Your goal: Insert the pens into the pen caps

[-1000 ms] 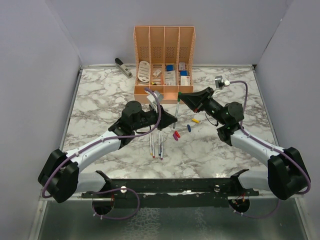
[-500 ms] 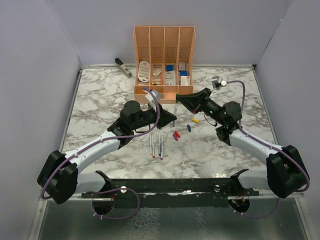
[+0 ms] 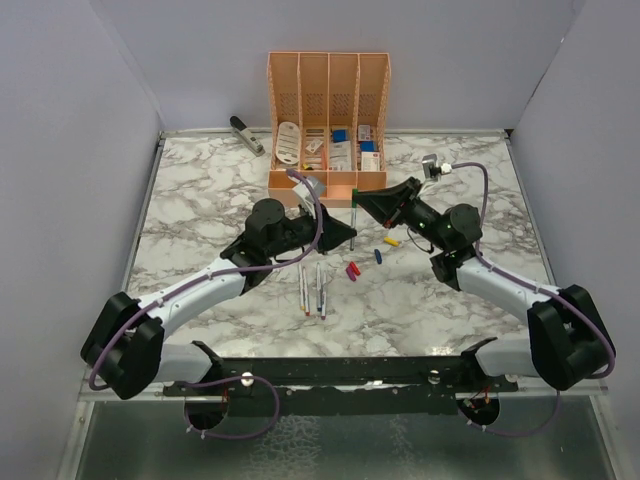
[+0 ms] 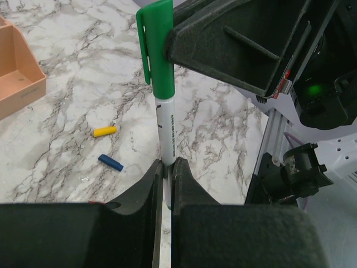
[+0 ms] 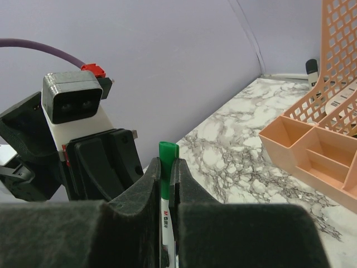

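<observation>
With left gripper (image 4: 166, 167) clenched on the pen (image 4: 167, 134) and right gripper (image 5: 165, 167) on its green cap (image 4: 159, 50), press straight along the barrel; seating looks possibly incomplete

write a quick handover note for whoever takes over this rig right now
Left gripper: shut on a pen, held upright above the table.
Right gripper: shut on the green cap, which sits over that pen's top end; I cannot tell if it is fully seated.
On the table: loose pens lie side by side mid-table; yellow cap, blue cap, and red and purple caps lie just right of them.
Done: green pairing nearly finished.
Left: cap the loose pens.
</observation>
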You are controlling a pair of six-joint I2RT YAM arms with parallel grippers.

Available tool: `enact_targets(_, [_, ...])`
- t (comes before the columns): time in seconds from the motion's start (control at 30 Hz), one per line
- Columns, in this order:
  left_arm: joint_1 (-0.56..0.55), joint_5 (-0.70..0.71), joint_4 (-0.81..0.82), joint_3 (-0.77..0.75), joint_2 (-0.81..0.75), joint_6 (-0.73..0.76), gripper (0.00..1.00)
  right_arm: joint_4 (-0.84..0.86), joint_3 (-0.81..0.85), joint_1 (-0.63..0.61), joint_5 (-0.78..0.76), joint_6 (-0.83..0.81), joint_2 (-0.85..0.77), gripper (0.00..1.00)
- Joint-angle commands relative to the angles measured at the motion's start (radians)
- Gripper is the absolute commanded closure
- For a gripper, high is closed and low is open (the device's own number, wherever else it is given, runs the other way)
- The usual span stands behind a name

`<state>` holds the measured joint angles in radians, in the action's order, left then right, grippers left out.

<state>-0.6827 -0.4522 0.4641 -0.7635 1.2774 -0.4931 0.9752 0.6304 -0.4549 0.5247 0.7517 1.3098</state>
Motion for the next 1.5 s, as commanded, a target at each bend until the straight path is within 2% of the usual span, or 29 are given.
enact_targets(0.0, [-0.001,0.023,0.163,-0.065,0.009,-0.048,1.0,-0.034,-0.032,-0.004,0.086,-0.012,0.042,0.98])
enact_targets(0.13, [-0.001,0.066,0.174,-0.085,0.012,-0.033,1.0,-0.12,-0.024,-0.008,0.107,-0.05,0.05,0.98])
enact_targets(0.47, [0.007,0.146,0.203,-0.094,-0.001,-0.005,1.0,-0.366,-0.007,-0.03,0.038,-0.194,0.0,0.98])
enact_targets(0.6, [0.015,0.176,0.21,-0.085,-0.015,-0.005,1.0,-0.396,-0.013,-0.04,0.019,-0.209,-0.007,0.98])
enact_targets(0.97, [0.017,0.147,0.173,-0.047,0.0,-0.048,1.0,-0.359,0.023,-0.051,-0.012,-0.195,0.002,0.98])
enact_targets(1.03, [0.017,0.144,0.117,-0.037,0.0,-0.051,1.0,-0.354,0.051,-0.051,-0.034,-0.178,-0.004,0.93])
enact_targets(1.1, [0.017,0.145,0.052,-0.025,-0.002,-0.047,1.0,-0.352,0.081,-0.051,-0.062,-0.167,-0.015,0.78])
enact_targets(1.17, [0.017,0.156,-0.003,0.001,-0.012,-0.043,1.0,-0.349,0.11,-0.051,-0.094,-0.163,-0.031,0.69])
enact_targets(1.3, [0.017,0.206,-0.152,0.05,-0.038,-0.032,1.0,-0.343,0.158,-0.051,-0.164,-0.172,-0.078,0.6])
enact_targets(1.47, [0.022,0.348,-0.377,0.047,-0.045,-0.015,1.0,-0.411,0.221,-0.051,-0.214,-0.223,-0.12,0.57])
